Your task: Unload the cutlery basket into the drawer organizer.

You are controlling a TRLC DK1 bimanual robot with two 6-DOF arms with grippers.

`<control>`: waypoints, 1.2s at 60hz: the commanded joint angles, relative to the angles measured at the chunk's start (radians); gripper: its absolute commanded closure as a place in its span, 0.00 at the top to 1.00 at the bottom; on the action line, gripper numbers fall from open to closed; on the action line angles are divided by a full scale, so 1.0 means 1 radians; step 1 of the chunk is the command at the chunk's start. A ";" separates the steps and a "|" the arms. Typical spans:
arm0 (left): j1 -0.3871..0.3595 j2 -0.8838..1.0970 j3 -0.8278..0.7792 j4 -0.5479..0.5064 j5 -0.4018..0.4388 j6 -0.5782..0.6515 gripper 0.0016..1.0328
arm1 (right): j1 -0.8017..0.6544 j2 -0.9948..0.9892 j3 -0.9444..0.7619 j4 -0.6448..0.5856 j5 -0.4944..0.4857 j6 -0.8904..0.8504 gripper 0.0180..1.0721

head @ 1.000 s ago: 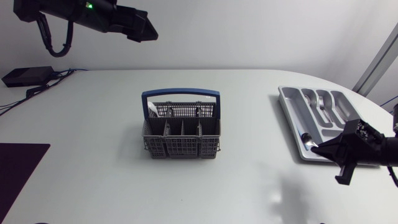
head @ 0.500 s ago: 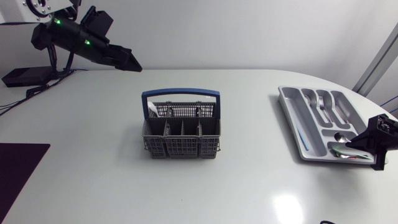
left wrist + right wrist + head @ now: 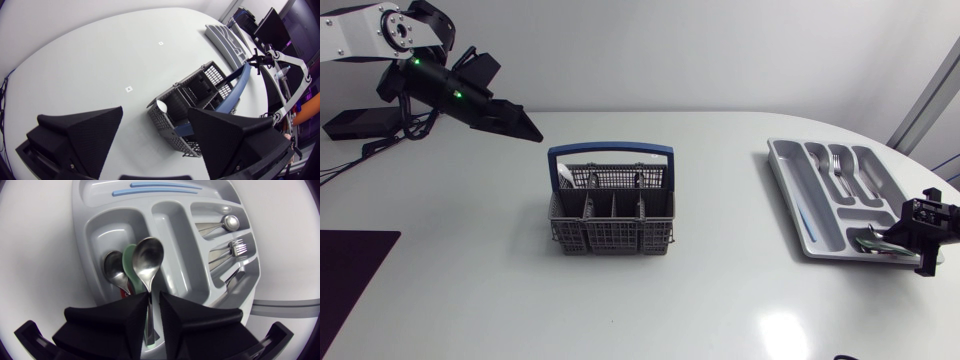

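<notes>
- two big things on the table: how do they lie?
- the basket is at the middle, long axis side to side in the head view, blue handle upright, with wide bare table all round. the organizer lies near the right edge, long slots running far to near, well apart from the basket.
- and the claws?
- the left gripper hangs above the table's far left, fingers wide apart with nothing between them and the basket ahead of it. the right gripper is at the organizer's near end, by the table's edge, fingers slightly parted, letting go of a spoon.
- which way does the spoon point?
- bowl away from the claw, long axis across the organizer toward the slot with the blue strip. the bowl is over a steel spoon and a green spoon in one compartment; touching or just above, i can't tell.
- anything hidden?
- its handle vanishes between the fingers. a white tip pokes from an end cell of the basket; i can't make out what it is.
</notes>
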 commanded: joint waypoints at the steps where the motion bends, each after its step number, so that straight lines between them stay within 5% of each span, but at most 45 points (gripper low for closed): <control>1: 0.010 0.018 0.008 -0.033 0.023 0.032 0.84 | -0.010 0.013 -0.027 0.002 0.008 -0.033 0.44; 25: 0.006 0.058 0.007 -0.078 0.056 0.046 0.78 | -0.070 -0.165 -0.091 -0.053 -0.127 0.036 0.59; 29: 0.004 0.084 0.016 -0.076 0.070 0.043 0.74 | -0.073 -0.199 -0.102 -0.081 -0.166 0.083 0.67; 34: -0.001 0.121 0.031 -0.076 0.082 0.024 0.69 | -0.067 -0.247 -0.122 -0.136 -0.198 0.120 0.95; 72: -0.054 0.270 0.094 -0.021 0.139 -0.095 0.37 | 0.080 -0.518 -0.358 -0.119 -0.252 0.306 0.95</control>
